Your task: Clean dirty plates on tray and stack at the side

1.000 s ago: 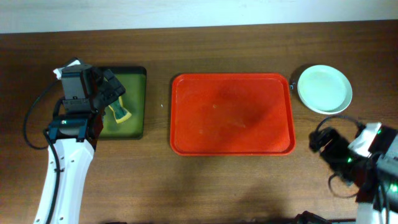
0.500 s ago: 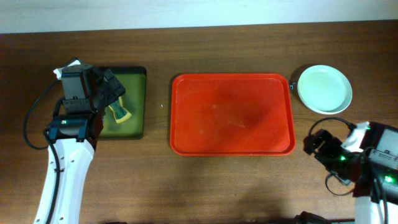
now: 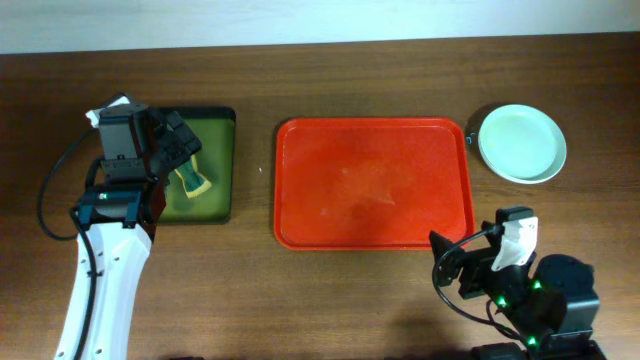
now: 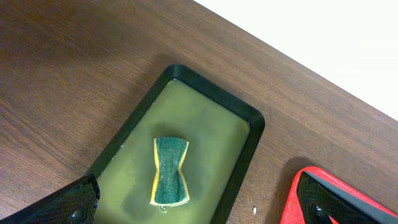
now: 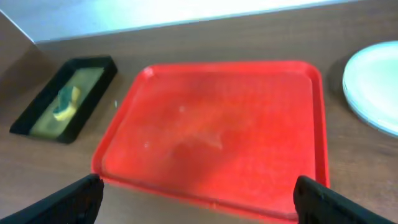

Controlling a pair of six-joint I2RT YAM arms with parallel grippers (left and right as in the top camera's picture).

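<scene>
The red tray (image 3: 373, 183) lies in the middle of the table with nothing on it; it fills the right wrist view (image 5: 217, 130). The plates (image 3: 521, 143) sit stacked on the table just right of the tray, a pale mint one on top, also at the right edge of the right wrist view (image 5: 376, 87). My left gripper (image 3: 182, 150) is open and empty above the dark green tray (image 3: 228, 165). My right gripper (image 3: 448, 262) is open and empty near the red tray's front right corner, jaws spread wide in the right wrist view (image 5: 199, 211).
A green and yellow sponge (image 4: 169, 179) lies in the dark green tray (image 4: 252, 124), also seen from overhead (image 3: 190, 180). The right arm's base and cables stand at the front right. The table's front edge is close behind it.
My right arm has swung left, from the far right to near the red tray's corner. The left arm, sponge and plates have not moved.
</scene>
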